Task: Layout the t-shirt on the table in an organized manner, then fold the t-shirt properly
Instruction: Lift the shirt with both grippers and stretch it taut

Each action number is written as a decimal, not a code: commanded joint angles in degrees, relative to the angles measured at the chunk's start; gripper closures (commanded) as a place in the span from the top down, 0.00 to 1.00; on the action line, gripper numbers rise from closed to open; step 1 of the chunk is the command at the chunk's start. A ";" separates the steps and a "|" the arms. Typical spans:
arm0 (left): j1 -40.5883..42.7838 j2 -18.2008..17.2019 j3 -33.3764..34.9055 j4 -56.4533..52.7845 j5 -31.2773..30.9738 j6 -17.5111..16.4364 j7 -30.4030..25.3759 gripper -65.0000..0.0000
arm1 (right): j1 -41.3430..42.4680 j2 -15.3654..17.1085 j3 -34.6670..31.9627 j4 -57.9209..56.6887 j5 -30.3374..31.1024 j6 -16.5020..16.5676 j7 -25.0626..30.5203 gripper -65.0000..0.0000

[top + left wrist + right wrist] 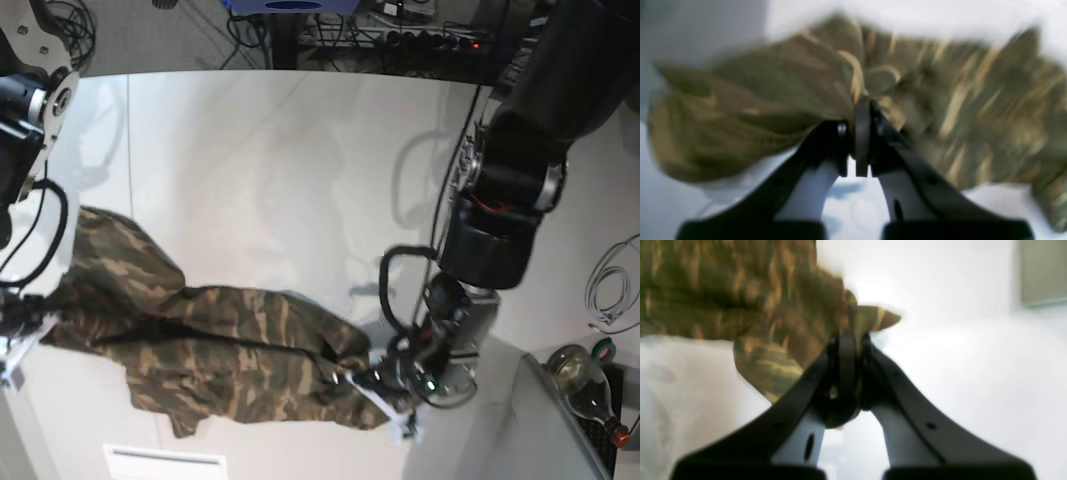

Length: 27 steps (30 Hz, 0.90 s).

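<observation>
1. I see the t-shirt (230,350), soft camouflage cloth, stretched in rumpled folds above the smooth white table (280,170).
2. My left gripper (863,133) is clamped on one bunched edge.
3. My right gripper (848,356) pinches the other end.

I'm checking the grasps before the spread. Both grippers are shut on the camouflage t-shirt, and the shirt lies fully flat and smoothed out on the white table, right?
Not quite. Both the left gripper and the right gripper are shut on the t-shirt, but it is not flat. The base view shows it stretched between them, bunched and wrinkled, over the table.
</observation>
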 commanded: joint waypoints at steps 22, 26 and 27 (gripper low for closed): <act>-8.28 4.55 -0.46 -3.77 2.60 -0.56 -8.02 0.00 | -9.84 -0.11 -15.81 17.43 -4.35 -13.00 15.47 0.64; -8.28 5.78 -0.46 -3.59 2.60 -0.56 -8.11 0.00 | -10.72 -2.92 -27.59 16.29 -4.44 -9.92 15.82 0.48; -8.37 5.96 -0.46 -3.86 2.60 -0.56 -8.20 0.00 | -10.19 -4.24 -30.13 14.09 -4.44 -9.39 16.00 0.46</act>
